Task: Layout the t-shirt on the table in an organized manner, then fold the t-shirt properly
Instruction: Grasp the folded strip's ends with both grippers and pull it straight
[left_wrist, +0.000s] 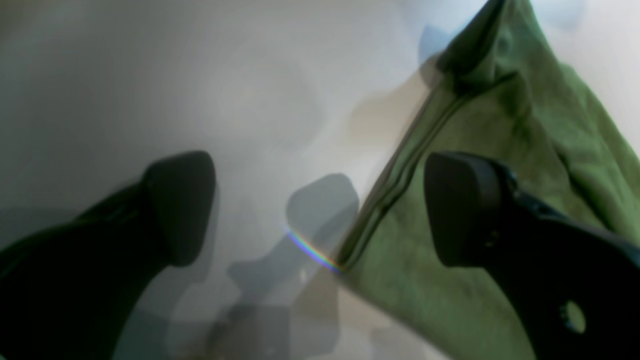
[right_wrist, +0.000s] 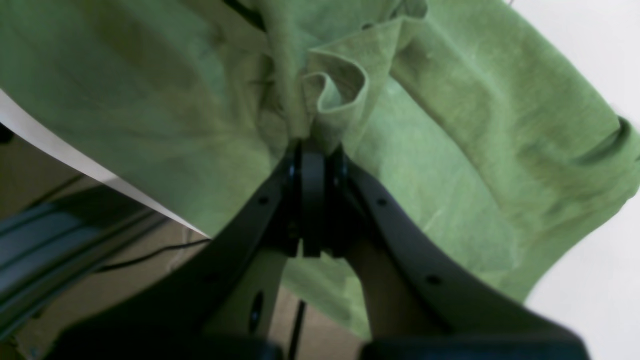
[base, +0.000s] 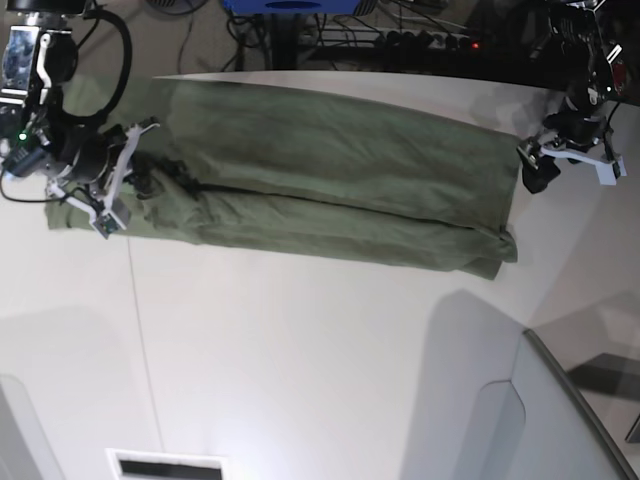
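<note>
T-shirt (base: 330, 180) lies stretched out as a long olive-green band across the far half of the table (base: 320, 350), doubled lengthwise, with a fold line running along its middle. We see one end lying on the table on the base view's left, bunched and wrinkled there; the other end lies flat near the right side. Right gripper (right_wrist: 315, 150) is clenched on a puckered ridge of the cloth at that bunched end, its jaws pressed together with fabric curling up just past them. Left gripper (left_wrist: 320, 210) hangs over the other end with jaws spread wide, gripping nothing; one finger (left_wrist: 465, 210) is over the green cloth, the other finger (left_wrist: 180, 205) over bare white tabletop, and the hem runs between them. Grey angled panel (base: 570, 420) sits at the near right corner, well apart from the shirt.
</note>
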